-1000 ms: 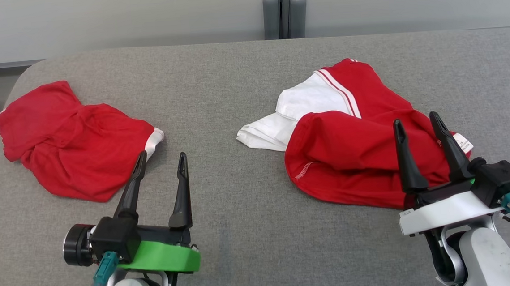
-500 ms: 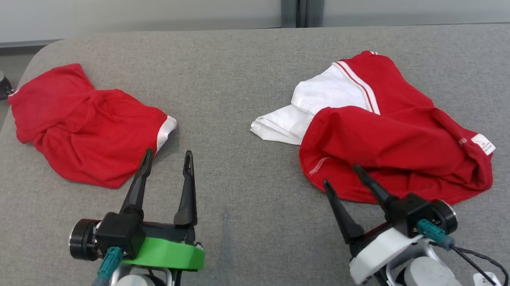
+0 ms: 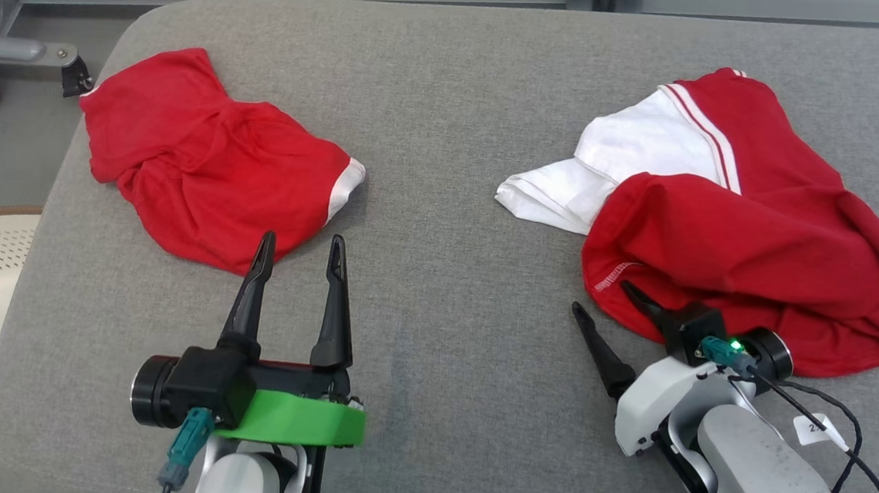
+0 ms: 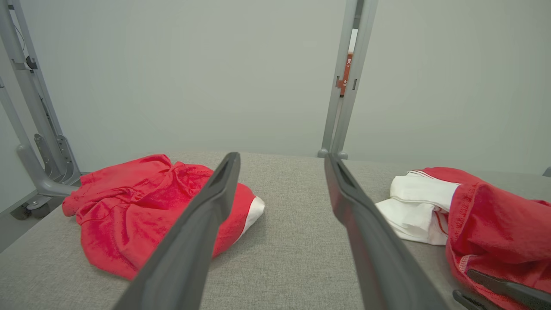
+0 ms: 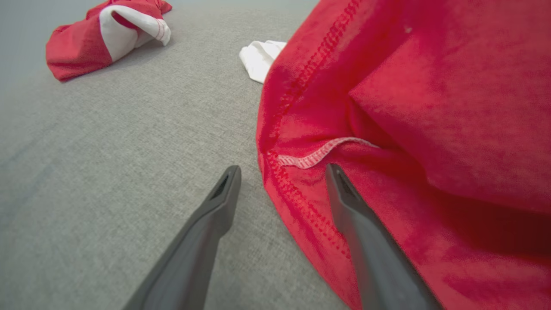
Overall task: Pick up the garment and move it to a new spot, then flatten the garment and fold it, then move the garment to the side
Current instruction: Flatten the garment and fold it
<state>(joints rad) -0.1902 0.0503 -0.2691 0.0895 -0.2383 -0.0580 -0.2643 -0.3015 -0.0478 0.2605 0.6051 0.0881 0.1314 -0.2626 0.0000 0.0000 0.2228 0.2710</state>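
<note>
Red-and-white garment [image 3: 750, 256]: lay crumpled at the right of the head view on the grey fabric surface [image 3: 441, 161], white part at its upper left.
Right gripper [image 3: 602, 297]: stood at the lower right, fingers spread and empty; one finger over the red hem, the other over bare surface; contact impossible to tell.
Left gripper [image 3: 303, 237]: stood at the lower left, fingers spread, empty, tips just beside the second red garment [image 3: 210, 177], bunched at the upper left.
</note>
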